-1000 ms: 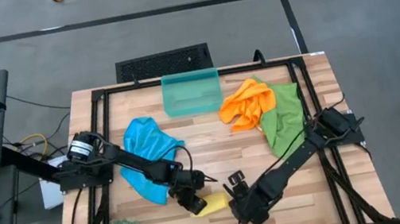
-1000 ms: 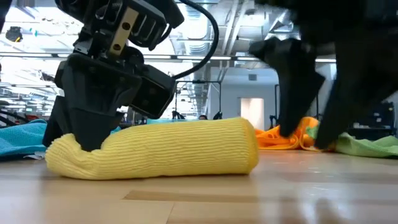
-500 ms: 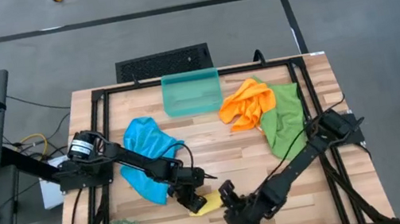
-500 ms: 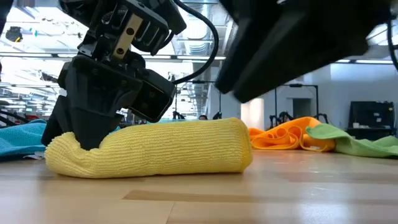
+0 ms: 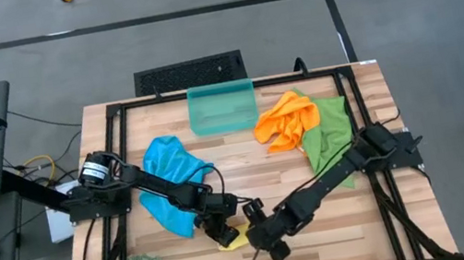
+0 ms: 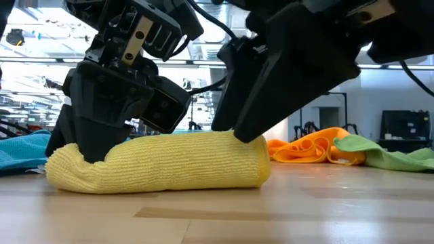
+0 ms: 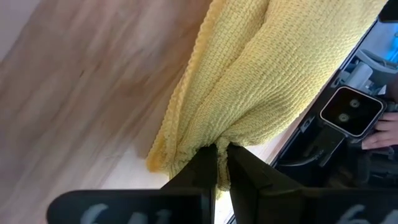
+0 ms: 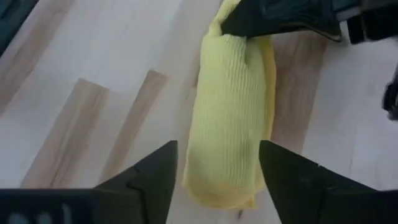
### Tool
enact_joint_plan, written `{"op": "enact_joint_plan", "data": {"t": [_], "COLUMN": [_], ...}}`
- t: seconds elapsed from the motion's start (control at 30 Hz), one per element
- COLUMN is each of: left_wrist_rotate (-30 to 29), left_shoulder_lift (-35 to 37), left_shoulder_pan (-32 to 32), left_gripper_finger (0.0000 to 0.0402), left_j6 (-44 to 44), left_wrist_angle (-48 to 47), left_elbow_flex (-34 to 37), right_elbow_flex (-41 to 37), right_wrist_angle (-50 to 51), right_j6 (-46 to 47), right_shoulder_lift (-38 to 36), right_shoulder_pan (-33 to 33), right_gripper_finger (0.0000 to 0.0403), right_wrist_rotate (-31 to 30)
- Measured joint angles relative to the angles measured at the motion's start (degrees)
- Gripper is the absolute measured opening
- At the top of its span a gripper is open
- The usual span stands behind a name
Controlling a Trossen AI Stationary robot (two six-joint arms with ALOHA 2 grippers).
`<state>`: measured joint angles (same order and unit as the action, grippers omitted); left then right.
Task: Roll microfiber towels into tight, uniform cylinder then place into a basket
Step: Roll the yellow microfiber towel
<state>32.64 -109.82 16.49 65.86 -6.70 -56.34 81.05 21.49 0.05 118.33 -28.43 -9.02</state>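
While the yellow towel (image 6: 159, 161) lies rolled into a cylinder near the front edge of the desk (image 5: 324, 237), the left claw (image 7: 219, 167) is clamped on one pinched end of it. At the other end the right claw (image 8: 217, 163) has its fingers apart, straddling the roll, seemingly not gripping it. Farther back lie the blue towel (image 5: 169, 177), the orange towel (image 5: 286, 119) and the green towel (image 5: 329, 138). Beyond them the basket (image 5: 222, 108) stands at the desk's far edge
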Motion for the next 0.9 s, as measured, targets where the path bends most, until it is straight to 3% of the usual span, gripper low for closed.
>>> {"op": "enact_joint_plan", "data": {"t": [0.23,0.5,0.67,0.9], "left_wrist_rotate": [0.2,1.0,1.2,1.2], "left_shoulder_lift": [0.0,0.0,0.0,0.0], "left_shoulder_pan": [0.0,0.0,0.0,0.0], "left_gripper_finger": [0.0013,0.0013,0.0013,0.0013], "left_j6": [-0.9,-0.9,-1.7,-3.3], "left_wrist_angle": [-0.2,-0.4,-0.5,-0.5], "left_elbow_flex": [0.0,0.0,0.0,0.0], "right_elbow_flex": [-0.1,0.1,0.1,0.1], "right_wrist_angle": [0.6,-0.6,-1.4,-1.4], "right_j6": [1.0,3.3,4.1,4.5], "right_shoulder_lift": [3.5,4.5,4.6,4.7], "right_shoulder_pan": [0.9,2.1,3.2,3.5], "right_gripper_finger": [0.0251,0.0211,0.0161,0.0055], "right_wrist_rotate": [2.6,5.8,10.2,10.7]}}
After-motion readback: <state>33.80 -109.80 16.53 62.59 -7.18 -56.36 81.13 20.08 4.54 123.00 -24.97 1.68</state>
